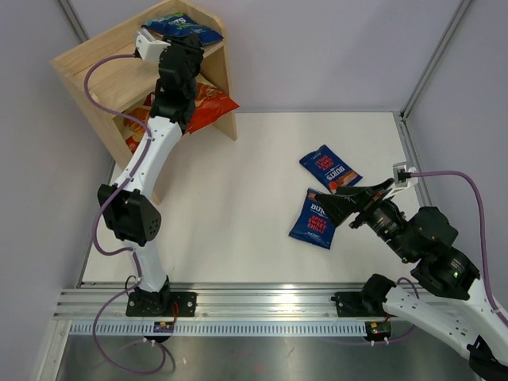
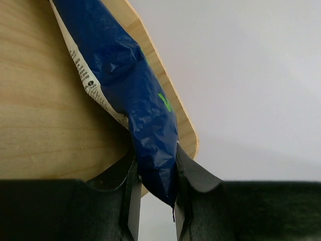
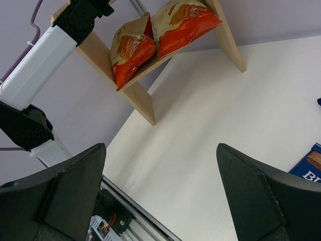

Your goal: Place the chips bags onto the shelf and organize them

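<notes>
The wooden shelf (image 1: 87,67) stands at the far left. A dark blue chips bag with green print (image 1: 186,28) lies on its top board, and my left gripper (image 1: 173,44) is shut on the bag's near end. In the left wrist view that bag (image 2: 130,75) runs up from between the fingers (image 2: 131,196) of the left gripper (image 2: 155,168). Two cream-and-red bags (image 1: 210,99) (image 1: 139,123) lean on the lower tier. Two more blue bags (image 1: 329,168) (image 1: 315,220) lie flat on the table at the right. My right gripper (image 1: 327,208) hovers open high above the nearer one, holding nothing (image 3: 160,148).
The shelf's side panel (image 3: 145,100) and the cream-and-red bags (image 3: 133,50) (image 3: 183,22) show in the right wrist view, across bare white table. An aluminium rail (image 1: 262,305) runs along the near edge. Metal frame posts (image 1: 432,59) and white walls enclose the table.
</notes>
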`<state>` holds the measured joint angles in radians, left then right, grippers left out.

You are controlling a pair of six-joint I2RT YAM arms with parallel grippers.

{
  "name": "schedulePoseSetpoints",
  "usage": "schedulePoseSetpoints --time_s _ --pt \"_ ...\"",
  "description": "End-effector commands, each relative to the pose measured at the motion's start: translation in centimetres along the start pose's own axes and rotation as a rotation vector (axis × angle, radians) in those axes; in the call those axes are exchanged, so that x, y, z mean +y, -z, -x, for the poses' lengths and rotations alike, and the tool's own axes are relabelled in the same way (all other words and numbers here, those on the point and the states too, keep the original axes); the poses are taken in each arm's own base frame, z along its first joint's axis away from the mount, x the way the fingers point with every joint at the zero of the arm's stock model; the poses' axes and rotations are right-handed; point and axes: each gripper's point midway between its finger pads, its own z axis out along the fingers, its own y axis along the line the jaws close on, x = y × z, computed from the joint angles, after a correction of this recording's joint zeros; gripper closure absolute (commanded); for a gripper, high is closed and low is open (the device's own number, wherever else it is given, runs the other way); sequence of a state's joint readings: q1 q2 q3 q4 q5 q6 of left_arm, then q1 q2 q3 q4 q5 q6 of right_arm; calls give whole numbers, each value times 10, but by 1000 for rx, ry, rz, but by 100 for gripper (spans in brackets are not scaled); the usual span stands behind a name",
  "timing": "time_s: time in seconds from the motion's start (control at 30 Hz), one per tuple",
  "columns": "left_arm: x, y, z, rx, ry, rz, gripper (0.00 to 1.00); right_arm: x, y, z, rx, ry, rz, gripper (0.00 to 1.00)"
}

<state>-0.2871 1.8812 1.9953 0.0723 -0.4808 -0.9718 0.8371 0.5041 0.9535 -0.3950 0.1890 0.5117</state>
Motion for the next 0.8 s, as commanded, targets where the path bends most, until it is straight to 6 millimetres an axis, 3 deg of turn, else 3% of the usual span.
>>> schedulePoseSetpoints --time_s 0.0,0.13,0.17,0.53,0.63,0.77 --pt "-5 -4 -1 10 31 -20 75 4 2 8 -23 16 16 1" --pt "-8 1 1 21 -4 -19 54 4 2 11 -22 29 11 1" --pt "-12 5 11 5 -5 -13 49 4 0 10 -17 31 8 1" --pt "20 23 41 37 -201 184 2 0 -9 3 34 57 -29 1" --pt "28 26 50 67 -221 200 1 -14 -26 -14 149 112 -126 0" --pt "24 34 62 93 -251 173 1 -44 -66 -57 318 169 -272 1"
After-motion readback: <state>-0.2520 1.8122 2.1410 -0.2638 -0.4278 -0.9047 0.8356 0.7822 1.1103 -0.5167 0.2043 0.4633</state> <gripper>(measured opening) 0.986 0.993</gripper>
